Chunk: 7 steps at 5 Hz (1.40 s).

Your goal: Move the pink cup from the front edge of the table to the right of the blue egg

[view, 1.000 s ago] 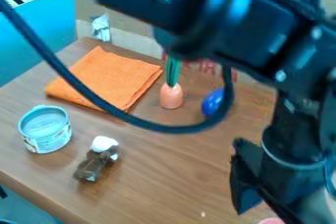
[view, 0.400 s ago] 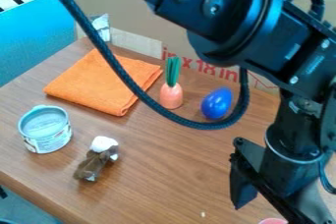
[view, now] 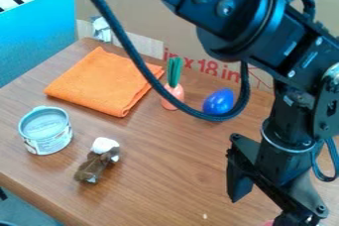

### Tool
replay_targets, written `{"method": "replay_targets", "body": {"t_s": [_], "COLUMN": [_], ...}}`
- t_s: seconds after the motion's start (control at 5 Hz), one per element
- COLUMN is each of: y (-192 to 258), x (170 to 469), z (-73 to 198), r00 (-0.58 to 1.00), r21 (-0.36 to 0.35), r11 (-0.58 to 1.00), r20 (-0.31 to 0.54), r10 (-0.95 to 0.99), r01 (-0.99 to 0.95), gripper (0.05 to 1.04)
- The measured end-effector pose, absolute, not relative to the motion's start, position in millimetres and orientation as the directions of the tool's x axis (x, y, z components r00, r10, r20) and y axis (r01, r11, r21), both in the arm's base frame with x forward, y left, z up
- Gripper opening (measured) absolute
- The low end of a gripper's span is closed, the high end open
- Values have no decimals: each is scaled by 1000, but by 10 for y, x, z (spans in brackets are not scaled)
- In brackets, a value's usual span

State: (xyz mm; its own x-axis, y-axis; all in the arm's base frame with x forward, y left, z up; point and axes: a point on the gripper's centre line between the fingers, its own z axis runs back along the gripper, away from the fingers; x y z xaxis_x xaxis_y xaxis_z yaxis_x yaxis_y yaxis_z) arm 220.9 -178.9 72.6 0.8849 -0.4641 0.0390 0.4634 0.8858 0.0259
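Open pincer (view: 262, 210), fingers apart, holds nothing; carrot (view: 177, 90), blue egg (view: 218, 100), cloth (view: 99, 81), tin (view: 46, 143) and brown-white toy (view: 96, 162) lie clear of it, pick-up seemingly not yet done

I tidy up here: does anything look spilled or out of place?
Only a tiny white speck, loose on the table at the picture's bottom, looks odd, perhaps a crumb. The tin is upright, the orange cloth folded, nothing visibly spilled.
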Motion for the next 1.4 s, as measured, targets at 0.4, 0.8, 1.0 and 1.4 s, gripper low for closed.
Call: {"method": "replay_targets", "body": {"t_s": [0.4, 0.8, 1.0, 1.4], "y": [-1839, -1907, -1933, -1741], "x": [2167, 2186, 2155, 2293], "z": [539, 425, 433, 784], "r00": [878, 868, 869, 888], "r21": [39, 45, 45, 42], "r11": [877, 867, 869, 895], "r20": [-21, -16, 7, 114], "r10": [-478, -496, -494, -446], "r01": [478, 496, 493, 444], "gripper": [1007, 675, 380, 110]}}
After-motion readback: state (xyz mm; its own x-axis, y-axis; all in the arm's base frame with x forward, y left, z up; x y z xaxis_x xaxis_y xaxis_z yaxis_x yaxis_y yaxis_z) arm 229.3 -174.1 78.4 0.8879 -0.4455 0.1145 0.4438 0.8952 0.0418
